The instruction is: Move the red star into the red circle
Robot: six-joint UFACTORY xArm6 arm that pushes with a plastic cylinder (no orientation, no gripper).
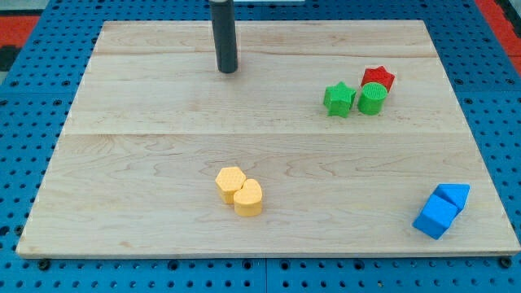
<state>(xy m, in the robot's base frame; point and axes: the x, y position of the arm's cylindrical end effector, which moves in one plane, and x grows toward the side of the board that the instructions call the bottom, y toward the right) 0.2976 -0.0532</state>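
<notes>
Nearest the camera, close to the bench's (163, 146) bottom-right corner, two blue blocks touch: a blue cube (435, 217) and, just above it, a blue wedge-like block (453, 194) whose exact shape cannot be told. Left of them, below the bench's middle, two yellow blocks lie in contact: a yellow hexagonal block (230, 182) and a yellow rounded block (248, 197). All blocks look matt and solid, with flat tops and straight sides.

Toward the top-right corner sits a cluster of three. A green star (339, 98) lies on the cluster's left; a green cylinder (371, 98) stands just beside it on the right. The red star (378, 78) sits behind the green cylinder, touching it, nearer the top edge. No red circle can be made out.

Pale wooden planks with fine grain and lengthwise seams form the bench, which rests on a blue perforated board (32, 98).

The tool is a plain dark cylindrical rod with no parts to open or close. My tip (228, 71) rests near the top edge, left of centre, well apart from every block.
</notes>
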